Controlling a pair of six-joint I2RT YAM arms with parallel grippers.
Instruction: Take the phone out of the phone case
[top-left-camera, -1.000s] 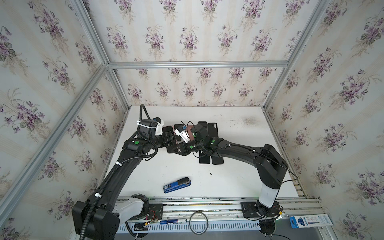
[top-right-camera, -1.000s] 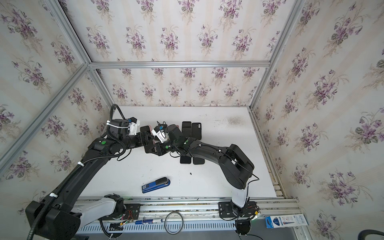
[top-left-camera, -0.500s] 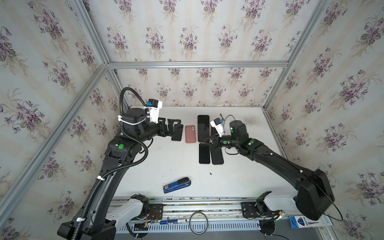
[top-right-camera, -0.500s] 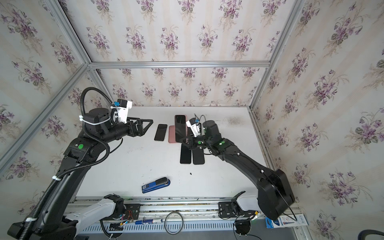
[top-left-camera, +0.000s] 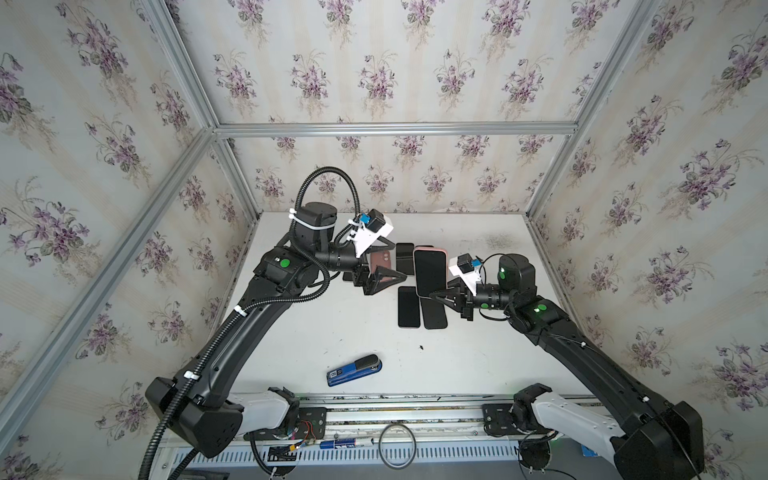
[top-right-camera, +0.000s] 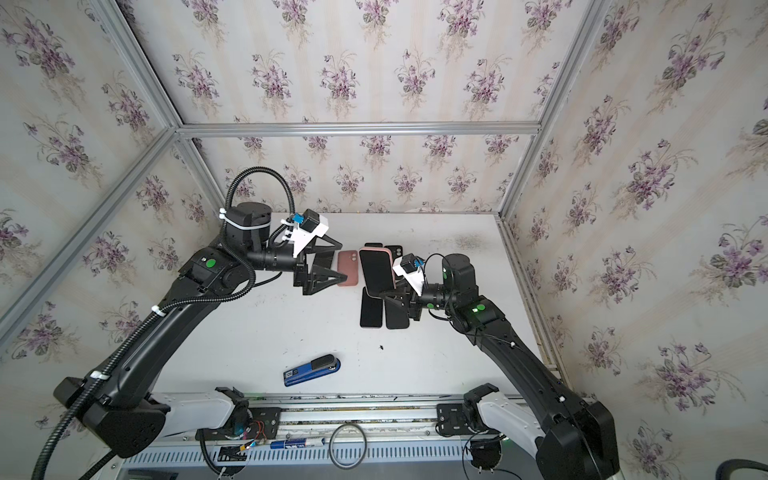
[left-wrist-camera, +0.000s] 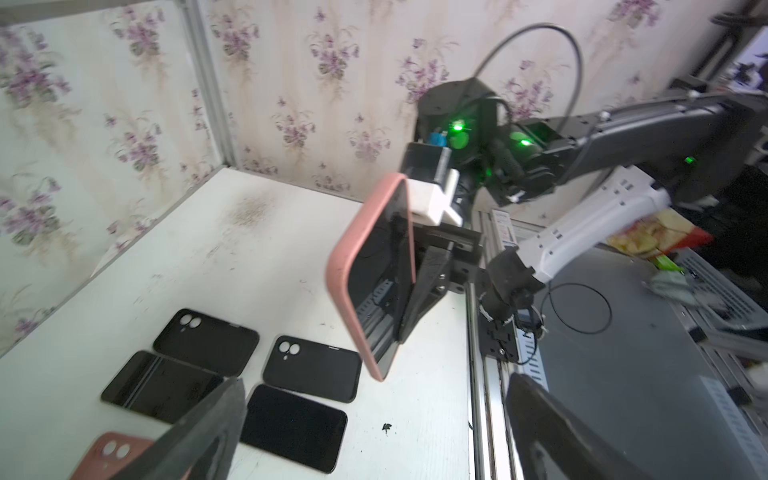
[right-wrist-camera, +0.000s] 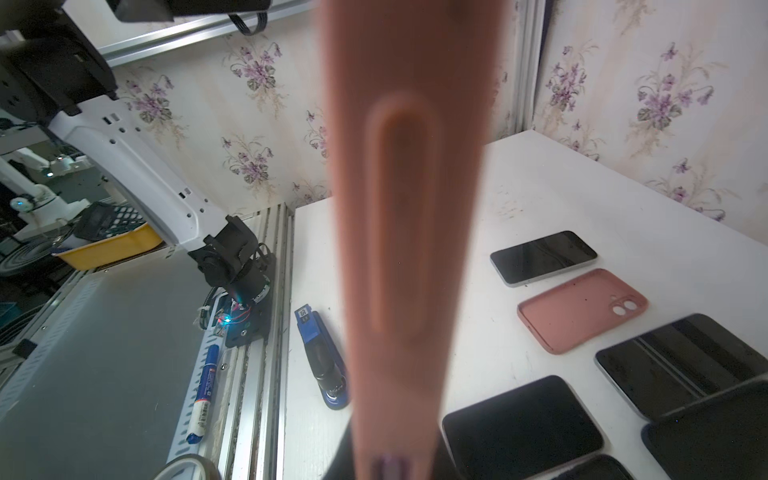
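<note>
White tabletop (top-left-camera: 478, 353): black slab phone (top-left-camera: 430, 272) in pink rubbery case (top-left-camera: 432, 249) is clamped aloft in right gripper (top-left-camera: 436, 296).
Left gripper (top-right-camera: 344, 261) is spread wide, empty; that case should be peeled off next.

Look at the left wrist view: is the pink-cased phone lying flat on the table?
No, the right gripper holds the pink-cased phone up above the table.
</note>
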